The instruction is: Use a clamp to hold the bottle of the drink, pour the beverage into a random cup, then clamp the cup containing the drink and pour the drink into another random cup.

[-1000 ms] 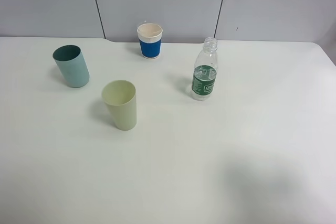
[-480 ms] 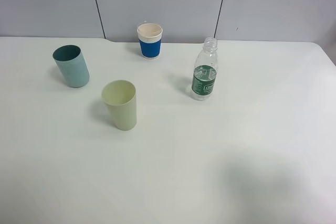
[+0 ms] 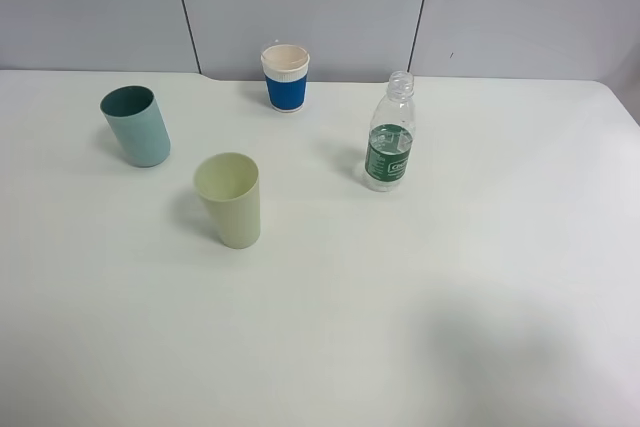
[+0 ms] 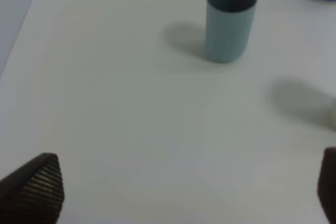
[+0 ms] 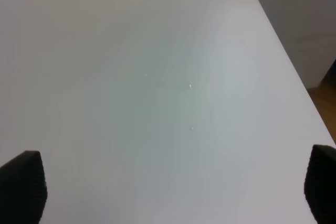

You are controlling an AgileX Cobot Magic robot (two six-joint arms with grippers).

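Observation:
The bottle of the drink (image 3: pixel 389 142) stands upright and uncapped right of the table's middle, with clear beverage inside up to about the top of its green label. The pale yellow-green cup (image 3: pixel 230 199) stands left of centre. Further left and back is the teal cup (image 3: pixel 137 126), which the left wrist view also shows (image 4: pixel 230 22). Neither arm appears in the exterior high view. My left gripper (image 4: pixel 181 192) hangs open over bare table short of the teal cup. Wide open too, my right gripper (image 5: pixel 172 184) is above bare table with nothing between its fingers.
A white paper cup with a blue sleeve (image 3: pixel 286 77) stands at the back near the wall. The white table (image 3: pixel 450 297) ends at a right edge (image 5: pixel 286 66), with floor beyond it. Its left edge (image 4: pixel 21 35) shows in the left wrist view.

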